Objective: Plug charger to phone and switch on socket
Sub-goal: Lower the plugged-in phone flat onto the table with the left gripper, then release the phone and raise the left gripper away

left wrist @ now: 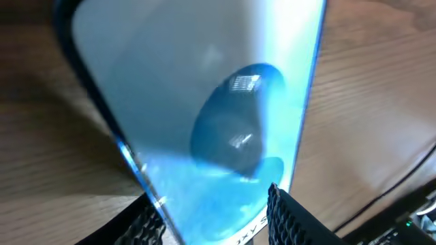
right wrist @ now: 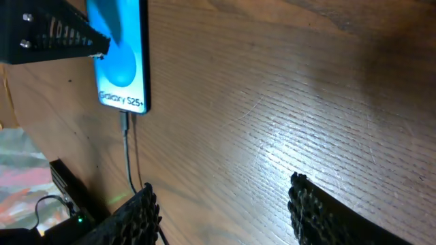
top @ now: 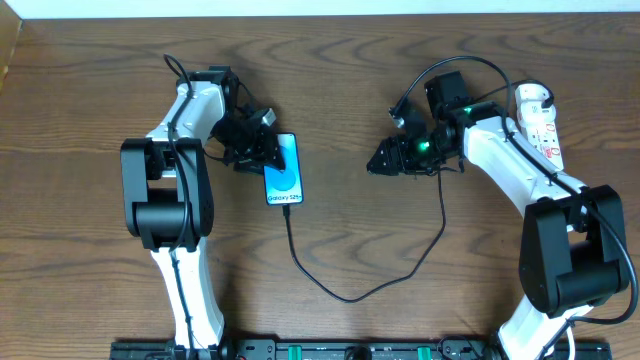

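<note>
Phone (top: 285, 182) upper-left corner beneath left gripper (top: 267, 155)

Even overhead light, blurred glowing phone (left wrist: 204, 136), sheen on table (right wrist: 286, 150)

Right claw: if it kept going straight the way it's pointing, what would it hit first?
Probably the bare wooden table; the right claw tilts down at it. The phone lies beyond, off to one side, though depth is unclear.
</note>
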`<act>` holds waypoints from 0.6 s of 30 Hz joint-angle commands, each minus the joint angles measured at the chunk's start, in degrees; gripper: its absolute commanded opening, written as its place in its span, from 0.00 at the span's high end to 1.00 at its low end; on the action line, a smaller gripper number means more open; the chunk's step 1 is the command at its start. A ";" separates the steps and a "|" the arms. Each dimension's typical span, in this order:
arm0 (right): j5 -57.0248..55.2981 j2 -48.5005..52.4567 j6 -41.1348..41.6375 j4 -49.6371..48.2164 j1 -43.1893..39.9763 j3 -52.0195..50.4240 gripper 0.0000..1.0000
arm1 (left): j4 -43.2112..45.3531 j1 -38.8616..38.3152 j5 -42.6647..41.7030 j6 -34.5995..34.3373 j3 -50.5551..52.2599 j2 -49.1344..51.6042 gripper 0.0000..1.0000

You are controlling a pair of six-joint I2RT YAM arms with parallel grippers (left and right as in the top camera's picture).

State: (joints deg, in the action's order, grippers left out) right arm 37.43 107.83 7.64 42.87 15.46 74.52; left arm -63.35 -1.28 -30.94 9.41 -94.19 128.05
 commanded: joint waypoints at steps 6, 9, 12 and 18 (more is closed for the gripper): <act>-0.07 -1.55 0.44 0.22 0.39 0.37 0.39 | 1.36 0.24 4.76 -2.60 0.22 0.52 0.51; -0.07 -1.55 0.44 0.22 0.39 0.37 0.39 | 1.60 0.24 7.98 -3.37 0.22 0.55 0.51; -0.07 -1.55 0.44 0.20 0.39 0.37 0.39 | 1.86 0.26 10.97 -4.70 0.22 0.52 0.51; -0.85 -1.55 0.44 0.20 0.39 0.37 0.39 | 0.68 0.33 11.13 -5.49 -2.75 -2.54 0.44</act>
State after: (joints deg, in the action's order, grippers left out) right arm 37.34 107.83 7.66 42.87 15.46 74.52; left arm -62.43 -1.30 -23.57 5.10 -94.67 127.72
